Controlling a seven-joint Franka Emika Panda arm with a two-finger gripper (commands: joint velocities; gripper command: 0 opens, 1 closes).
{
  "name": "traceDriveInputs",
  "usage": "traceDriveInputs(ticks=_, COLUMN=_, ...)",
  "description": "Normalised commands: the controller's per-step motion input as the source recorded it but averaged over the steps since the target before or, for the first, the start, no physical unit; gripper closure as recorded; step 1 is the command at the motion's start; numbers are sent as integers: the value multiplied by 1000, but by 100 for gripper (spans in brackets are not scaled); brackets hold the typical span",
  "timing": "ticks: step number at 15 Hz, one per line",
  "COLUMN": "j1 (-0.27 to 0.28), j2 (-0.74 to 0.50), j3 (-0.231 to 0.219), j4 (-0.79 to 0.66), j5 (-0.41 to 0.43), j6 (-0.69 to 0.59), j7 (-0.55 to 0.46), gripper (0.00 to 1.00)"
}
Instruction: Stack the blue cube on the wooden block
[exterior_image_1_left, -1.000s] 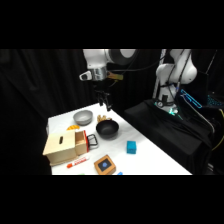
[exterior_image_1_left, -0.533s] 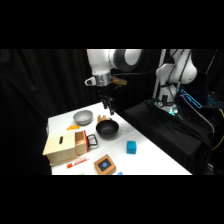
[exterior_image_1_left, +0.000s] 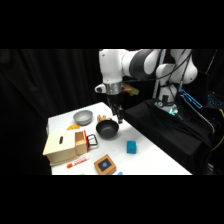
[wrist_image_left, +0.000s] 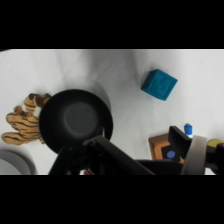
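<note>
**End effector over black bowl – stacking not begun**

End effector (exterior_image_1_left: 119, 120) hangs above the black bowl (exterior_image_1_left: 107, 130), near the bowl's far rim in the side view. Finger state: open; wrist view shows dark linkage at the bottom edge. Nothing seen held.

Landmark for positions: black bowl.

- Blue cube (exterior_image_1_left: 131, 146): on the surface (exterior_image_1_left: 155, 160), to the right of and nearer the camera than the bowl, well apart from it. Stands alone, touching nothing but the surface. Wrist view confirms: blue cube (wrist_image_left: 159, 84) clear of the bowl (wrist_image_left: 76, 119), bare surface between.
- Wooden block (exterior_image_1_left: 104, 165): nearer the camera than the bowl, w/ dark blue patch facing up. Nothing on top. Apart from the cube.
- Other items: grey bowl (exterior_image_1_left: 83, 118) to the bowl's left and behind; pale wooden box (exterior_image_1_left: 64, 147) to its left; striped tan object (wrist_image_left: 22, 120) touching or just beside the bowl's rim in the wrist view.

Assessment: no part of the task done. Cube not grasped, not lifted. Remaining, as judged: move end effector from bowl to cube, grasp, carry to block, set down on the patched face, release.
</note>
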Motion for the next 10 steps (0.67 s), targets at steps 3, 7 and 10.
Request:
traceDriveInputs(ticks=3, j1=109, j2=-127, j3=92, j4=-252, j5=-35, j6=328, j7=487, gripper=0)
traceDriveInputs(ticks=7, j1=94, j2=-103, j3=78, j4=-278, j5=-62, j6=407, j7=415, gripper=0)
traceDriveInputs(ticks=10, j1=69, j2=-17, j3=54, j4=-242, j5=-102, j6=434, j7=351, gripper=0)
